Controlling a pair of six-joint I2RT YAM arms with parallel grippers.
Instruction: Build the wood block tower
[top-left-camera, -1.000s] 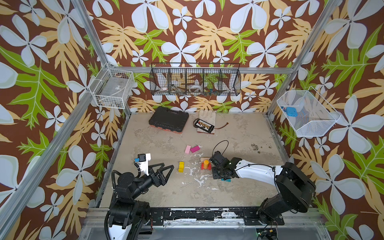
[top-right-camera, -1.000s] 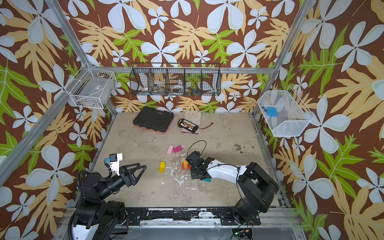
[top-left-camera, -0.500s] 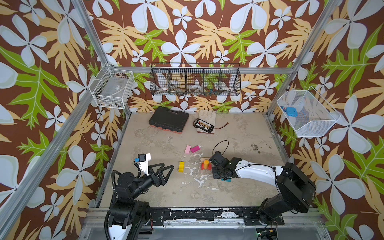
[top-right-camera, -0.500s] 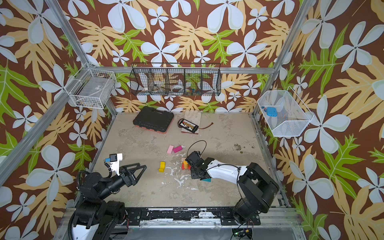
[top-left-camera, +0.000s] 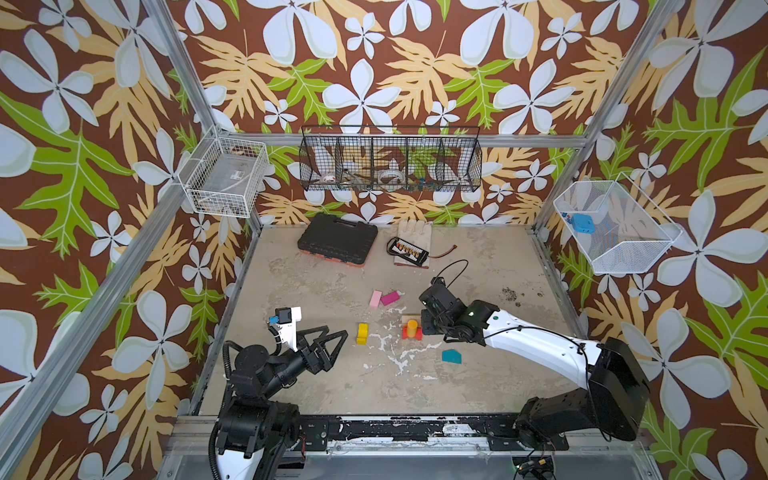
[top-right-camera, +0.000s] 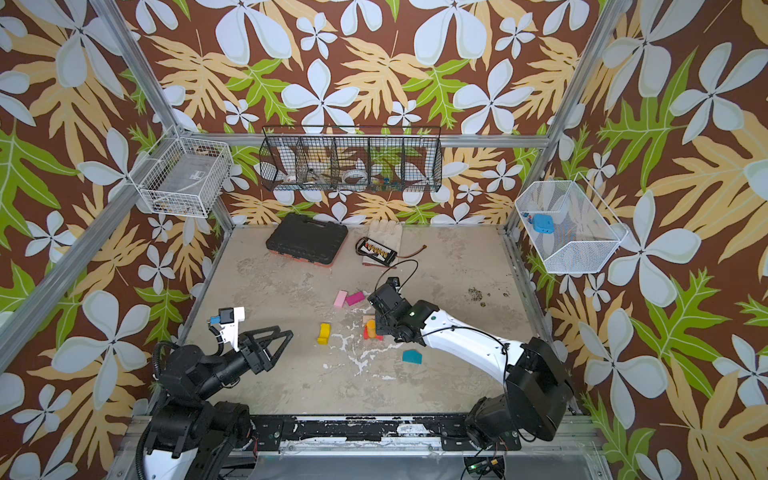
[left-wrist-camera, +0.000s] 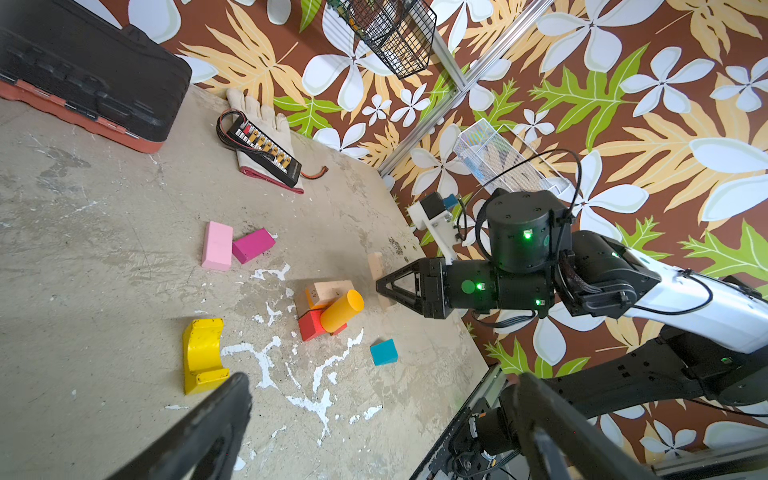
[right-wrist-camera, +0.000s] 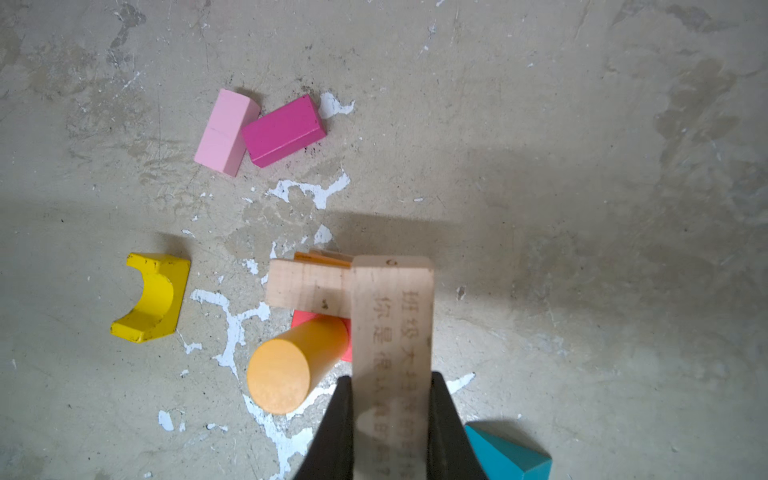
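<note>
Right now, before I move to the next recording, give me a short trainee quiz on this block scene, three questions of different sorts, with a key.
1. True or false: the right gripper is shut on a plain wood bar.
2. Which block touches the pink bar? A) magenta bar B) yellow arch C) teal pentagon
3. Fill in: the left gripper is ____ and holds nothing.
Key: 1 true; 2 A; 3 open.
</note>
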